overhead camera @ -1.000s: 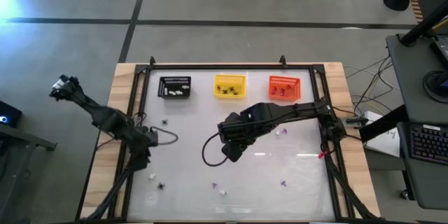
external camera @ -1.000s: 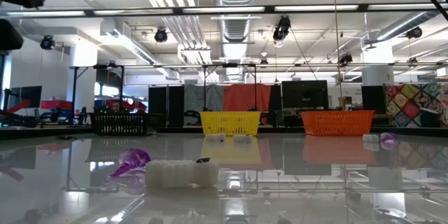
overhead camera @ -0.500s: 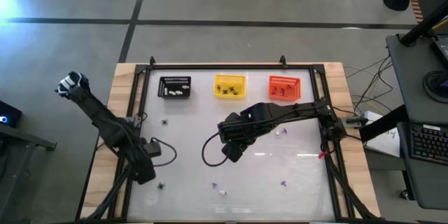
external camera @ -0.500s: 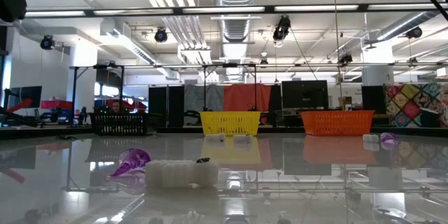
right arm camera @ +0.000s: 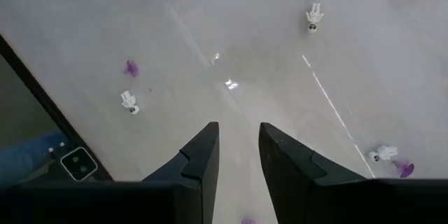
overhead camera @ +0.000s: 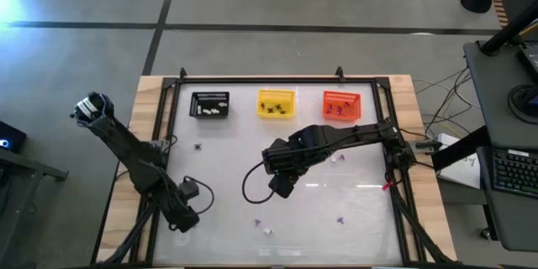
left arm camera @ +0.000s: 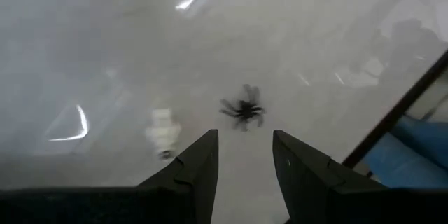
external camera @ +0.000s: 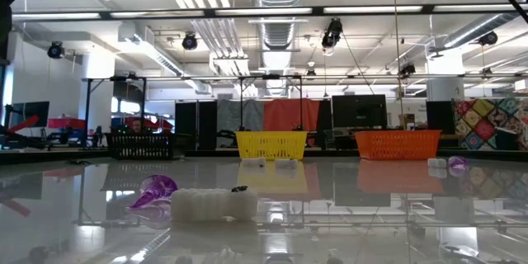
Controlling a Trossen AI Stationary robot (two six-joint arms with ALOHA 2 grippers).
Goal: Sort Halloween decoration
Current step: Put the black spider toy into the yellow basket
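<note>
The Halloween decoration lies scattered on the white table. A black spider and a white bit lie just beyond my left gripper, which is open and hangs over the near left of the table, touching nothing. My right gripper hovers open above the table's middle, with nothing between its fingers. Below it lie white bits and purple bits. Another black spider rests farther back on the left.
Three small baskets stand in a row at the far edge: black, yellow and orange, each with trinkets inside. A black frame rims the table. A purple bit and a white bit lie near the front.
My left gripper has moved toward the table's near edge and down, rolling about its own axis, and now hangs over the black spider near the front left. Its fingers have stayed open. The trinkets have not moved.
</note>
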